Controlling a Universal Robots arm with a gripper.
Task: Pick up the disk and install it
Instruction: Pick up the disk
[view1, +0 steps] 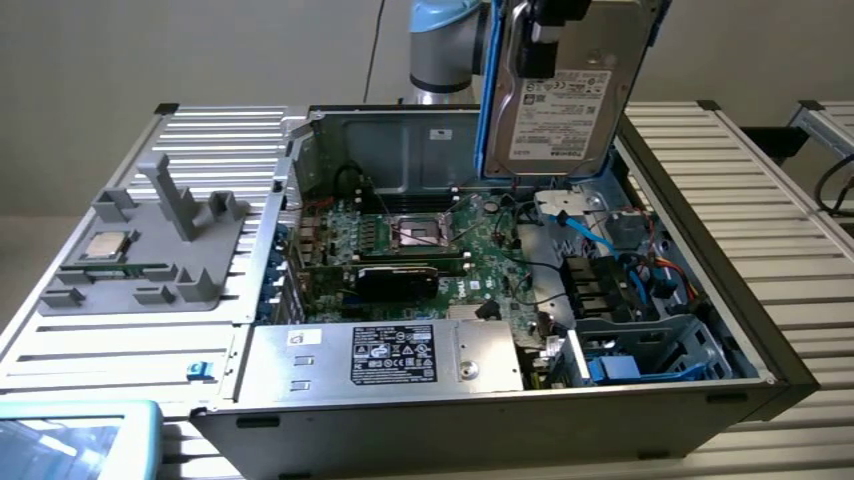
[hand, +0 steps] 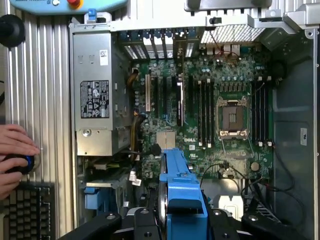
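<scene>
The gripper is clamped on the disk, its black fingers pressing on either side of the blue bracket that frames the drive. The drive hangs edge-down with its labelled face upright. Held this way it is clear of the boards below, and I judge that a narrow edge toward the chassis suits a slot better than a flat face would. In the exterior view it is aloft over the far right part of the open computer case, touching nothing but the gripper.

Directly under it lie blue data cables and a white connector, with loose black wires beside them. These look like the main things a descending drive could snag. Just beyond are the motherboard with its empty CPU socket and a row of expansion cards, all exposed and easily knocked.

In the case's corner beside the power supply sits a metal drive cage with blue plastic parts. From the matching colour, I judge that it is where such a drive belongs. The cage walls and the case rim leave a tight entry.

Outside the case, a grey fixture holds a CPU chip. A person's hand rests on a mouse next to a keyboard, well apart from the arm.
</scene>
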